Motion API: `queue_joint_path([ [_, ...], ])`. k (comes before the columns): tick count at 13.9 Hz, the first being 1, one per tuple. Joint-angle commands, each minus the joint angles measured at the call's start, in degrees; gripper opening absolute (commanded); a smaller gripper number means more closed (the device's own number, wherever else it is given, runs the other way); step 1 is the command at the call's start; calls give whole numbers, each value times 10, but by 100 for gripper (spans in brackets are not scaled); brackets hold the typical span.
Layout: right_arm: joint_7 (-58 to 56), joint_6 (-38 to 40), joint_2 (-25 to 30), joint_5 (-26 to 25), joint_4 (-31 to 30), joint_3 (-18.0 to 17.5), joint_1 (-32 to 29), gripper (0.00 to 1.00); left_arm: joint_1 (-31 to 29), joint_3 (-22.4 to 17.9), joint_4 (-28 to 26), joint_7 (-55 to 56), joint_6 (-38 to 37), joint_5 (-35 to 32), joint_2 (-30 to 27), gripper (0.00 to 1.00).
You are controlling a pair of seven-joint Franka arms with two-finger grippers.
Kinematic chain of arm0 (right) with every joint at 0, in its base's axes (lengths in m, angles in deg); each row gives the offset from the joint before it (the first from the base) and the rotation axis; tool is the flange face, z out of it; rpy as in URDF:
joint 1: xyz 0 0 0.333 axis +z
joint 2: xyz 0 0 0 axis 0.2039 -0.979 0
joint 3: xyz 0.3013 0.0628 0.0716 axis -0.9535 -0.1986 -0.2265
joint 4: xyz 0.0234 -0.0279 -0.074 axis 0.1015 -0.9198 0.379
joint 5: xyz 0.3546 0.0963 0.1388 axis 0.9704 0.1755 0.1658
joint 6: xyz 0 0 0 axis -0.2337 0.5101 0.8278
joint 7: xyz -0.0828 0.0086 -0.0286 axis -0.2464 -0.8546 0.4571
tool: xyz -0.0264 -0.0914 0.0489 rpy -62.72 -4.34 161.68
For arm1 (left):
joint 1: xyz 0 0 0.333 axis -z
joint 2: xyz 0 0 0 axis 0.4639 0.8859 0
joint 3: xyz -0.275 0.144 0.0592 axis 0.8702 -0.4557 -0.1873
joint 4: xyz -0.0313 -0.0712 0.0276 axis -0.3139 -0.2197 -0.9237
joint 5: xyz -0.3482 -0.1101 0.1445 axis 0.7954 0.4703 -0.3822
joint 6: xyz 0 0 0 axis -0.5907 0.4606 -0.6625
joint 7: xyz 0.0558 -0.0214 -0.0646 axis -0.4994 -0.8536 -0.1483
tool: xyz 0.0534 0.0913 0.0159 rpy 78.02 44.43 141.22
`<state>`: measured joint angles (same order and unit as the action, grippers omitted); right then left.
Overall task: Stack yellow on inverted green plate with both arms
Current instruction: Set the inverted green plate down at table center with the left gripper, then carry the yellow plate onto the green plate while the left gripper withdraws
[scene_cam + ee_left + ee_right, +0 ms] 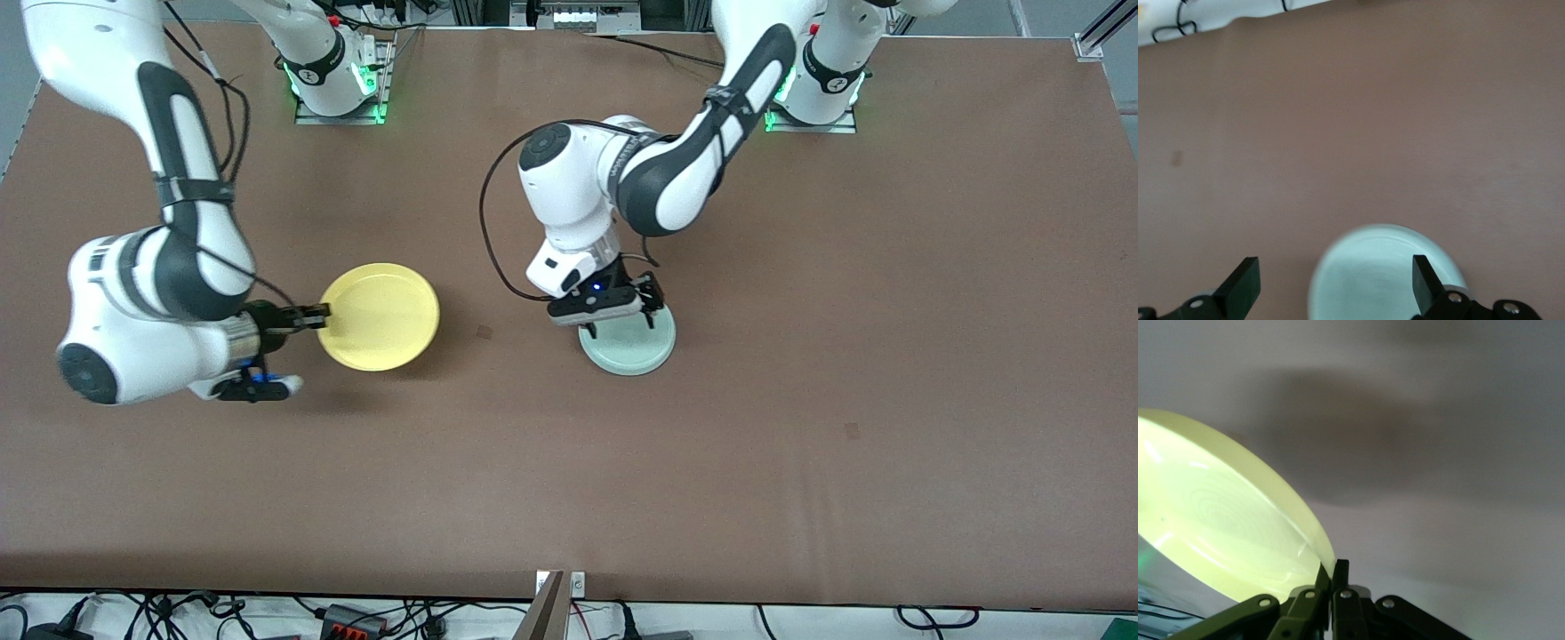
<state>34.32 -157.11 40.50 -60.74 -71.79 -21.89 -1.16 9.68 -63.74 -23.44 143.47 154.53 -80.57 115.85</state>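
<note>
The yellow plate [380,316] hangs above the brown table toward the right arm's end, casting a shadow. My right gripper [324,313] is shut on its rim and holds it up; the right wrist view shows the plate's upper face, its rim clamped between the fingers. The pale green plate [629,343] lies upside down on the table near the middle. My left gripper [622,313] is moving well above it, open and empty. In the left wrist view the green plate [1371,280] lies under the spread fingertips [1245,283].
The brown table [853,267] has bare surface around both plates. Cables and power strips lie along the table's edge nearest the front camera [356,618].
</note>
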Motion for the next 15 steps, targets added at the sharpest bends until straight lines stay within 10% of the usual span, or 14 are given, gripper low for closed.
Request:
queue_joint_path([
  [1,90,-29,-12,45,23,4,48,0,-41,10,-23,-144,-44,13,-36,100],
  [15,304,-285,-121,159,21,4,277,0,-293,11,-60,-549,-139,258,-161,100],
])
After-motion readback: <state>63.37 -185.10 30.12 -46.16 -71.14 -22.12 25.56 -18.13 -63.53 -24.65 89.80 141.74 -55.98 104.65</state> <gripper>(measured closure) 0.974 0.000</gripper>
